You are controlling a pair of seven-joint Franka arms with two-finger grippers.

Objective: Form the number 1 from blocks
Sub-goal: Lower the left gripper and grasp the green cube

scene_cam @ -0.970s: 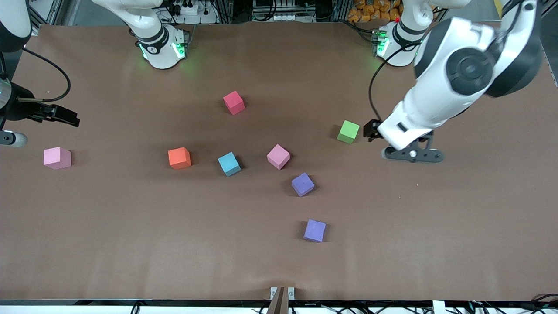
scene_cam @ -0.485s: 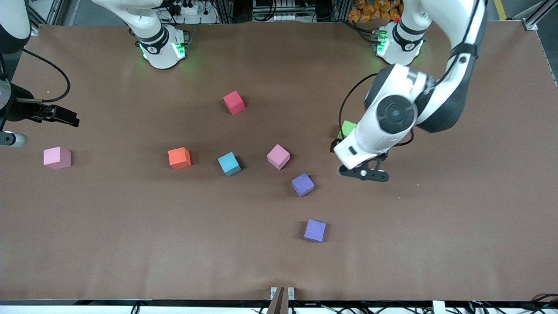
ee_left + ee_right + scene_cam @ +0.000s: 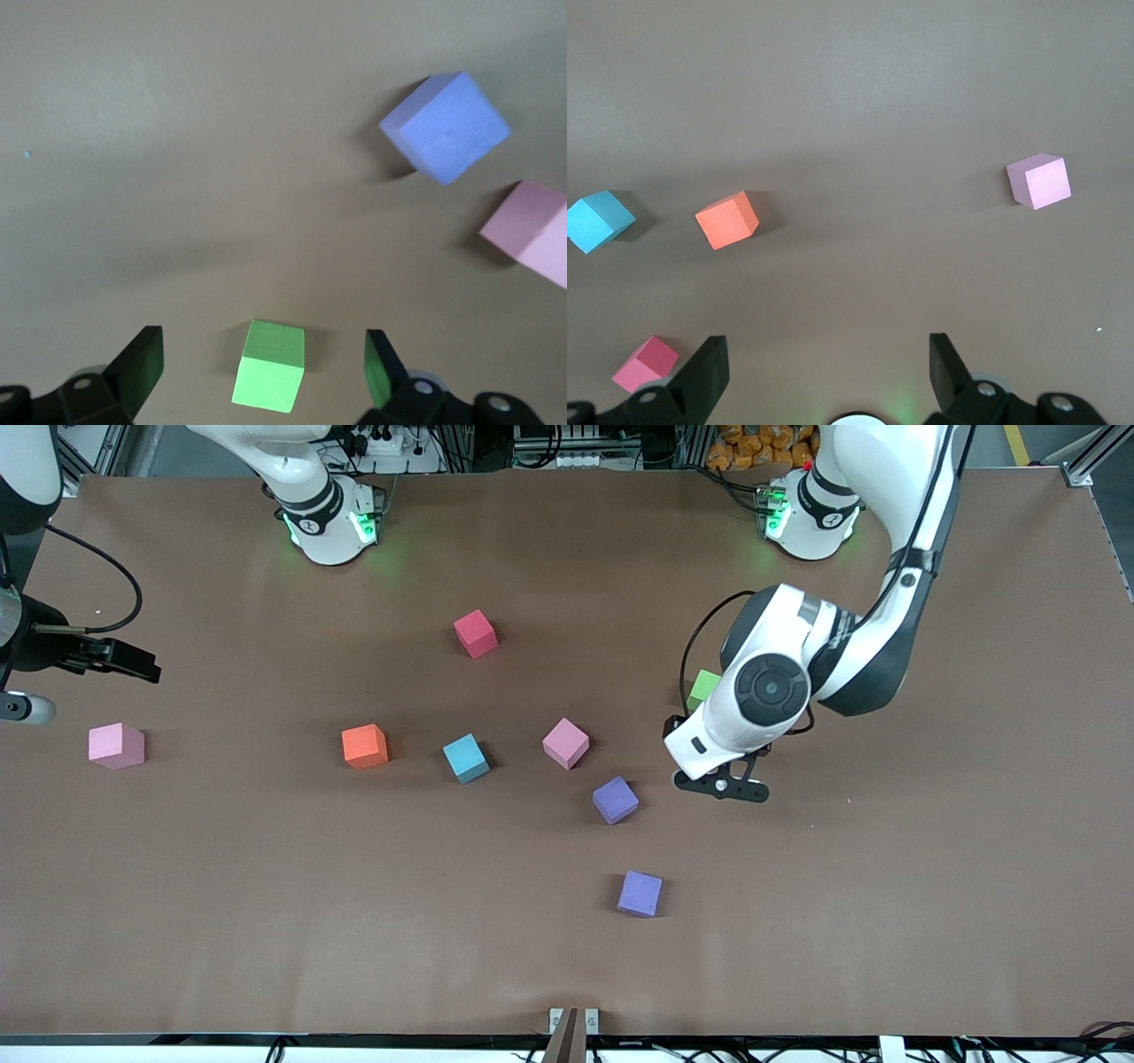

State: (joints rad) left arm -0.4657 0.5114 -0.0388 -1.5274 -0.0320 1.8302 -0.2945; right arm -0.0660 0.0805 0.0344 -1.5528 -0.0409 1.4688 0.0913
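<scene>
I see the brown table [image 3: 886, 921] carrying eight scattered blocks: red [image 3: 475, 633], orange [image 3: 365, 746], blue [image 3: 465, 758], green [image 3: 703, 687], two pink [image 3: 116, 746] [image 3: 565, 743], two purple [image 3: 615, 800] [image 3: 640, 893].

Eight blocks [image 3: 566, 743] lie scattered apart on the table [image 3: 886, 921], one toward the right arm's end

Table [image 3: 266, 921]: brown matte cover, faint creases, fills most of front view. White speck [image 3: 97, 611] on cover at 9-10 o'clock. Small bracket [image 3: 573, 1023] at 6 o'clock edge: two pale tabs, brown strip between. Cables [image 3: 974, 1050] along that edge toward 5 o'clock. Off table: white power strip [image 3: 383, 438] with plugs at 11 o'clock; orange lumps [image 3: 762, 447] piled at 1 o'clock; metal rail [image 3: 1094, 465] at 2 o'clock corner.
</scene>
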